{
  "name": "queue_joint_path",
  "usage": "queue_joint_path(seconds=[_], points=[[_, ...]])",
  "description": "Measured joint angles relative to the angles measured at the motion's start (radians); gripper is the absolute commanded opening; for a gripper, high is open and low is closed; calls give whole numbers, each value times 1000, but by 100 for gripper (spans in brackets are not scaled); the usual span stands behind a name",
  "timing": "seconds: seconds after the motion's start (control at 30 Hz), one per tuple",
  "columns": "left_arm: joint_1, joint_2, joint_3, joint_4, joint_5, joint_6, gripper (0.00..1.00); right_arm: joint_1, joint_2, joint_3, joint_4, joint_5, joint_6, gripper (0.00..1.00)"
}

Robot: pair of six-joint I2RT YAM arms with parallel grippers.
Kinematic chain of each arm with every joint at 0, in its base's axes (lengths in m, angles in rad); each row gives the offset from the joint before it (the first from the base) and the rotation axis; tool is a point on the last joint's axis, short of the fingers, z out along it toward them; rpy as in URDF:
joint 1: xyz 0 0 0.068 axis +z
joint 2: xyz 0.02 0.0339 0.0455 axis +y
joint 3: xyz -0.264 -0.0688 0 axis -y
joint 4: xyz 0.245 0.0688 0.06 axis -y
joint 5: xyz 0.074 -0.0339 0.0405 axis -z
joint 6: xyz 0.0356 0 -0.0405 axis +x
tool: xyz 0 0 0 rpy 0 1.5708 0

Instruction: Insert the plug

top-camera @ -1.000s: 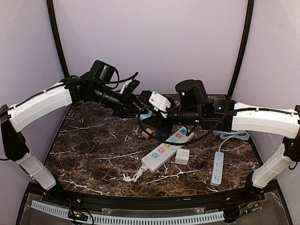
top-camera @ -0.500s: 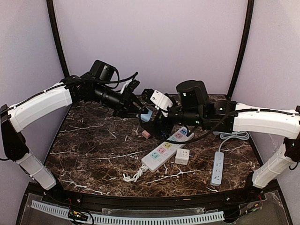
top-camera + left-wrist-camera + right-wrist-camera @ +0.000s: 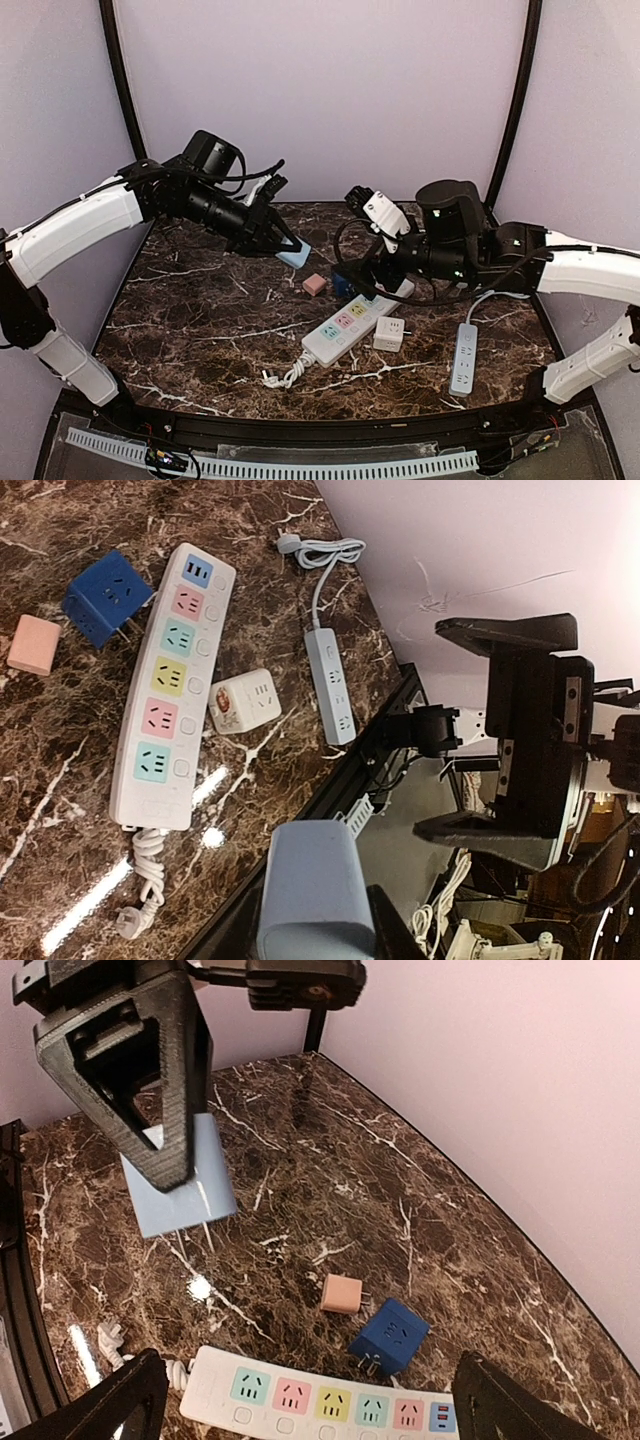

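Note:
My left gripper [image 3: 284, 244] is shut on a light blue plug [image 3: 294, 256], held above the back of the marble table. In the left wrist view that plug [image 3: 312, 885] fills the bottom centre between the dark fingers. The right wrist view shows the light blue plug [image 3: 182, 1180] under the left gripper [image 3: 162, 1158]. A white power strip [image 3: 355, 320] with coloured sockets lies mid-table, also seen as the power strip [image 3: 330, 1400] and the power strip [image 3: 165, 690]. My right gripper [image 3: 353, 243] hangs wide open above the strip's far end, holding nothing.
A pink plug [image 3: 315, 284] and a dark blue cube adapter [image 3: 346, 286] lie just behind the strip. A white cube adapter [image 3: 389, 333] sits at the strip's right. A small grey strip [image 3: 465, 358] with its coiled cord lies at the right.
My right gripper has opened wide, let go of the light blue plug and drawn back to the right. The left gripper keeps the plug and has shifted slightly left.

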Motion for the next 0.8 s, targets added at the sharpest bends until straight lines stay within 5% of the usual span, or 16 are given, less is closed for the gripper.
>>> queue_joint_path(seconds=[0.8], points=[[-65,214,350,-411,-301,201,1,-26,-27,34,-336,245,296,99]])
